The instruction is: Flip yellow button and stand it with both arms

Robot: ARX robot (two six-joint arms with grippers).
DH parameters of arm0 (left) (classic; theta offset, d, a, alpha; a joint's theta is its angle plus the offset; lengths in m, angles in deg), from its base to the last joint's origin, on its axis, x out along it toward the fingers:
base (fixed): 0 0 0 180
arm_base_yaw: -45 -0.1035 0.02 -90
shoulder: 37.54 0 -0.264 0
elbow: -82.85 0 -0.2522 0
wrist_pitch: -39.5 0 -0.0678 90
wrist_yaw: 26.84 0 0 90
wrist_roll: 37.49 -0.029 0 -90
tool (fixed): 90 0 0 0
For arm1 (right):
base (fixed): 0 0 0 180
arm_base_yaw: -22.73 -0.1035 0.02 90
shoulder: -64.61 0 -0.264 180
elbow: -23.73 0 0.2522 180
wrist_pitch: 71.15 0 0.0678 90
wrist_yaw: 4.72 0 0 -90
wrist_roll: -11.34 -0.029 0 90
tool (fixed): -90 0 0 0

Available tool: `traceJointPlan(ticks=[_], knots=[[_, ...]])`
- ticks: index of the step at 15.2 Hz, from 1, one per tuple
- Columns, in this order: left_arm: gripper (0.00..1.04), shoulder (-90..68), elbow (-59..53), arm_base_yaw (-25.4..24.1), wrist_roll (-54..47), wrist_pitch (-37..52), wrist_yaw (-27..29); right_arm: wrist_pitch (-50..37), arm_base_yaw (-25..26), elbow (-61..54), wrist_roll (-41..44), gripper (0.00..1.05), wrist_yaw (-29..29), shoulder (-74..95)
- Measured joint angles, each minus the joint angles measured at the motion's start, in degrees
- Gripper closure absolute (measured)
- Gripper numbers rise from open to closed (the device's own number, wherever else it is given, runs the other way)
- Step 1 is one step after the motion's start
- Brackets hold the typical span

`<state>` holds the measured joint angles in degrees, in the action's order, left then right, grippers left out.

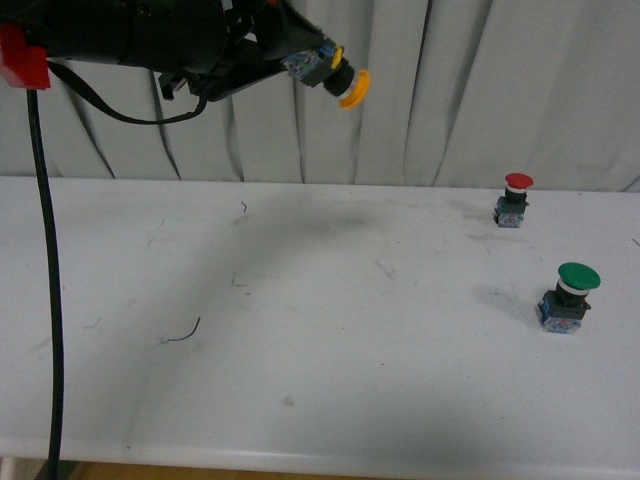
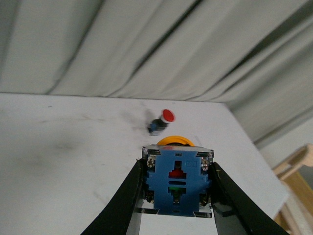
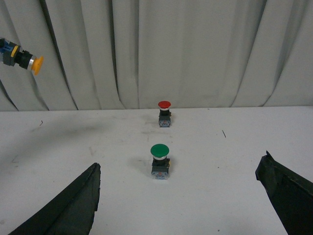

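Bulky and black, the left arm [image 1: 130, 40] fills the upper left of the front view, with a red block [image 1: 22, 60] at the frame's left edge and a black cable [image 1: 45, 280] hanging down the left side to the bottom corner. Behind it a white table [image 1: 300, 350] spans the lower two thirds of that view, scuffed and marked, and a pale pleated curtain [image 1: 480, 90] covers the whole top third.

The left gripper [image 2: 177, 186] is clenched on the yellow button [image 1: 335, 75], which it holds in the air at the upper middle of the front view, well above the table. The orange-yellow cap tilts toward the lower right. In the left wrist view the blue contact block faces the camera, pinched on either side by the black fingers [image 2: 128, 200], with only the cap's rim showing beyond it.

The right gripper [image 3: 180, 165] is spread wide and grips nothing; only its two dark fingertips show in its own wrist view.

A green button [image 1: 570, 297] stands upright on the table at the right edge of the front view, middle height. A smaller red button [image 1: 513, 200] stands upright above it in the frame, near the curtain, well apart from the green one.
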<state>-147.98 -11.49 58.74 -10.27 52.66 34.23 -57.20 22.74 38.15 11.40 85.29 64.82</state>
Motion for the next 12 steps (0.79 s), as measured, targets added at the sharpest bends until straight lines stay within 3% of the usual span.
traceJointPlan(ticks=[3,8,12], knots=[[0.73,0.48,-10.6,2.14,6.14,15.96,-8.48,0.0,0.0,0.0,0.0,0.06,0.0,0.0],[0.73,-4.35,-13.62,4.46,19.58,37.66,-10.69,0.0,0.0,0.0,0.0,0.06,0.0,0.0],[0.73,-6.69,-13.86,5.35,26.18,43.52,-9.44,-0.96,0.42,-0.07,0.13,0.06,1.2,0.09]])
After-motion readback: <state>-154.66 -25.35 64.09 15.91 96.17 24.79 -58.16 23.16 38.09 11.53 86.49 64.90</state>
